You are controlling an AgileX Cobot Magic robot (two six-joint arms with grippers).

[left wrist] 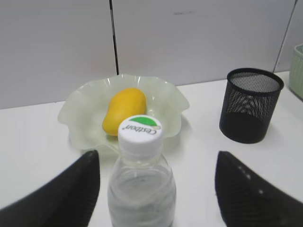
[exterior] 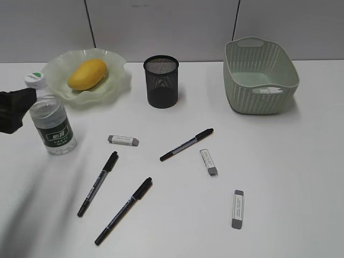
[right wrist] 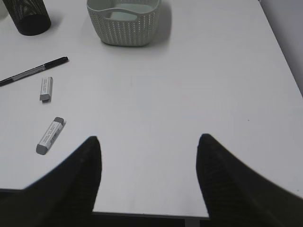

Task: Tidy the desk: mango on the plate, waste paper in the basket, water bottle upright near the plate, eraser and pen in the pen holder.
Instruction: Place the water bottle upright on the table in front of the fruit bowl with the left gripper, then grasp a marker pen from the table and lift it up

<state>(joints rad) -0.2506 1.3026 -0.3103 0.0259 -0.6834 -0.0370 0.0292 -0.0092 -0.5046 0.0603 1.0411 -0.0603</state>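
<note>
Left pincer (left wrist: 156,189), jaws spread, flanking upright water bottle (left wrist: 141,189) without contact; behind it plate (left wrist: 78,106) containing mango (left wrist: 124,111); rightward pen holder (left wrist: 251,111), contents indiscernible; basket (exterior: 260,75); right pincer (right wrist: 149,175) released.

Grey partition wall (exterior: 161,27) w/ dark vertical seams (exterior: 90,24).

A pale grey panelled wall (exterior: 161,27) stands behind, split by 2 dark vertical seams (exterior: 90,24).
</note>
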